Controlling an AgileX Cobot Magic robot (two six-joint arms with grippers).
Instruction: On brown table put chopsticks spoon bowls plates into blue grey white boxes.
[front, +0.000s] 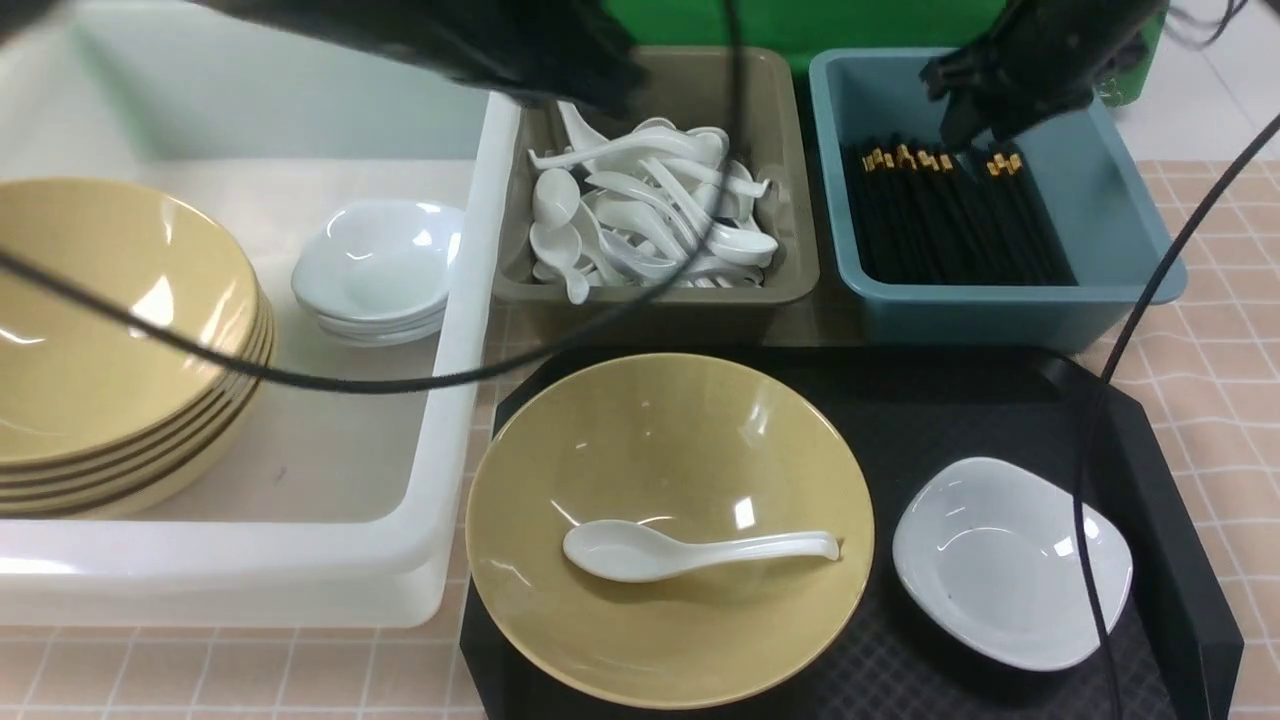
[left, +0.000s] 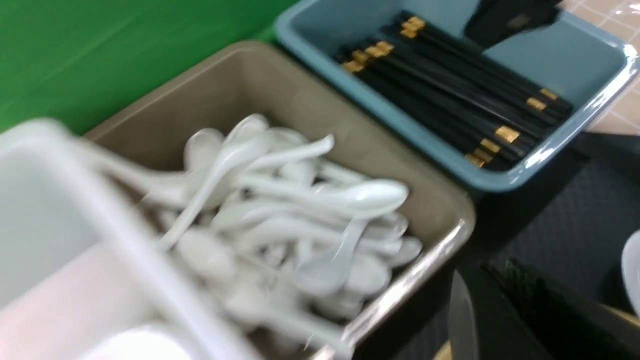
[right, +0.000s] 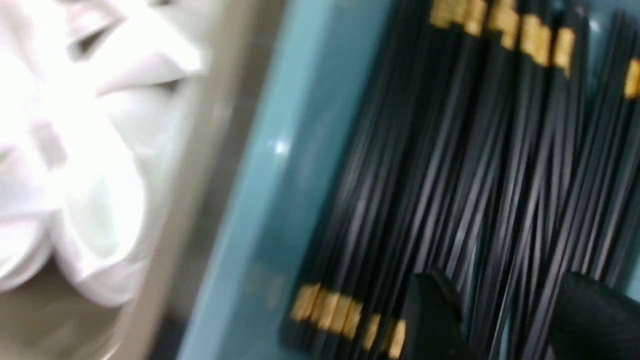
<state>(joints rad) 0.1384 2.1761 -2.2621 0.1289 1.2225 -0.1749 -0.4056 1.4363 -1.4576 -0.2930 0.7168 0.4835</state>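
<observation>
— So, what have I got, going left to right?

— Your white tub (front: 450, 400) at the far left holds the stacked bowls (front: 110, 340) and, beside them, the stacked plates (front: 375, 265). Your left gripper (front: 570, 80) is closed and hangs about over the seam between that tub and the grey bin (front: 650, 298). It is only a dark blur in the front view, so I would not place it any finer. The grey bin holds the heaped spoons (front: 650, 215).

— And what is not yet boxed?

— What sits on the black tray (front: 940, 420), on the brown table (front: 1230, 330). The loose bowl (front: 650, 440) is at the tray's left end. The spoon (front: 700, 550) lies inside it, long axis running across you, scoop to your left and handle to your right. It lies on your near side of both hands, straight in front of the grey bin, so I judge your left arm the nearer one. The bowl's wall rings the spoon, so you would want to come down from above.

— The right side?

— Your right gripper (right: 505, 310) hovers low in the blue bin (front: 1100, 220), jaws parted with nothing gripped, just over the chopsticks (front: 950, 225). The loose plate (front: 1010, 560) sits at the tray's right end, nearer that arm. A black cable (front: 1078, 500) hangs across it in the front view.
</observation>
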